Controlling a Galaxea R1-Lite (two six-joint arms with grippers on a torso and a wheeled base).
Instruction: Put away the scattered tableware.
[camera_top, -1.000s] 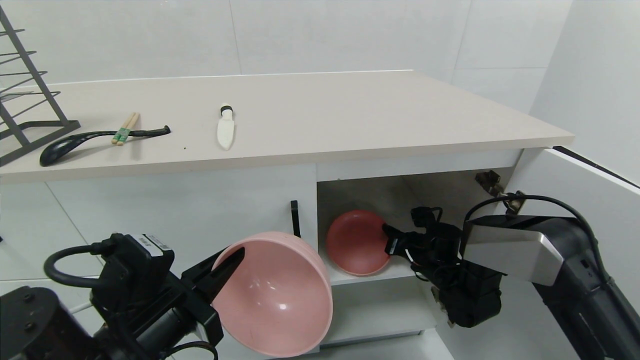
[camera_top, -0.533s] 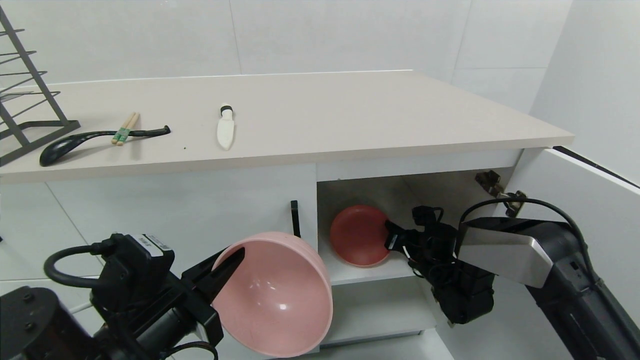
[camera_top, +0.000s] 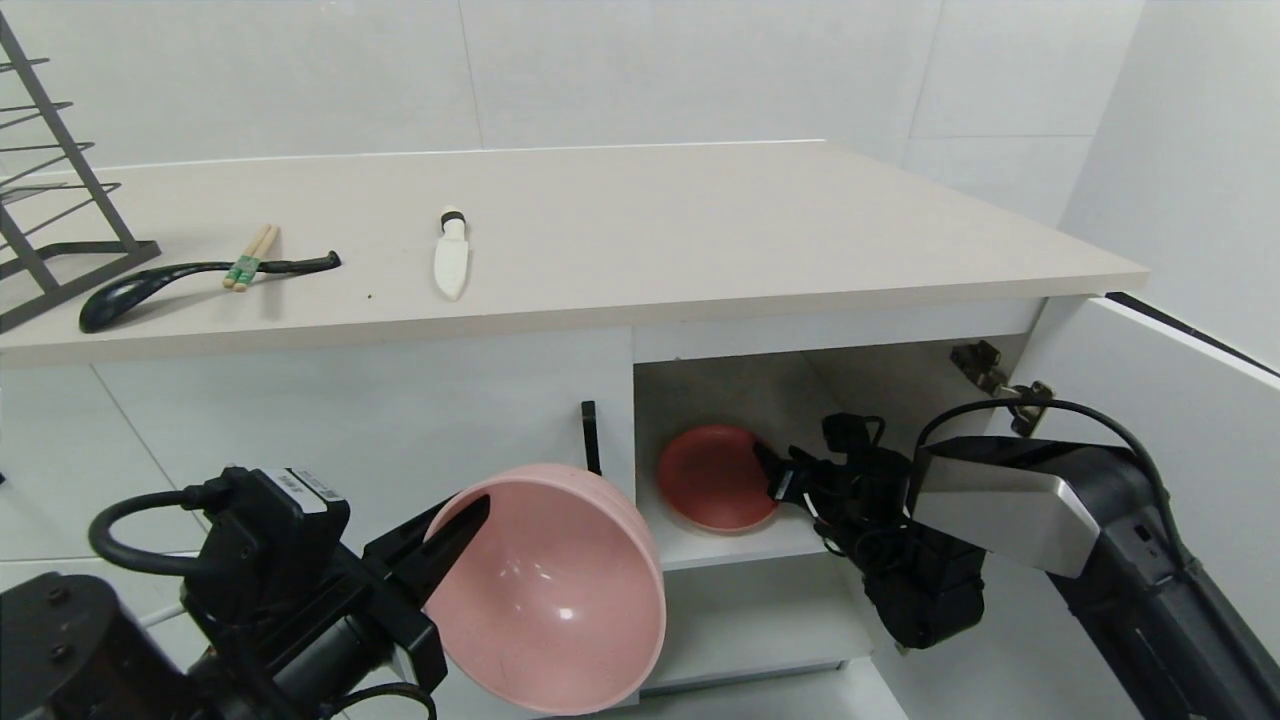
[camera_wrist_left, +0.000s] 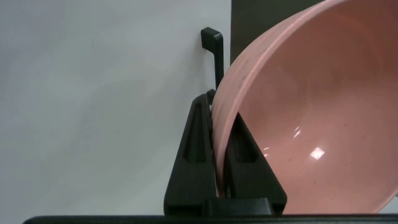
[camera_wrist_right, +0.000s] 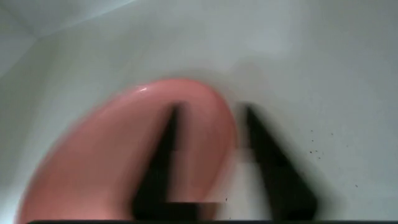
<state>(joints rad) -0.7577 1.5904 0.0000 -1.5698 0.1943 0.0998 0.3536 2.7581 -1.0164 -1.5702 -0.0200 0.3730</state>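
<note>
Red plate (camera_top: 712, 478) has lowered onto shelf (camera_top: 745, 545); right gripper (camera_wrist_right: 210, 115) blurred.

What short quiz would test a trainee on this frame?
1. True or false: the left gripper holds the pink bowl by its rim.
2. Where is the red plate? A) on the countertop B) in the open cabinet C) in the wire rack
3. Fill in: the chopsticks lie across the handle of the black ____.
Key: 1 true; 2 B; 3 spoon.
</note>
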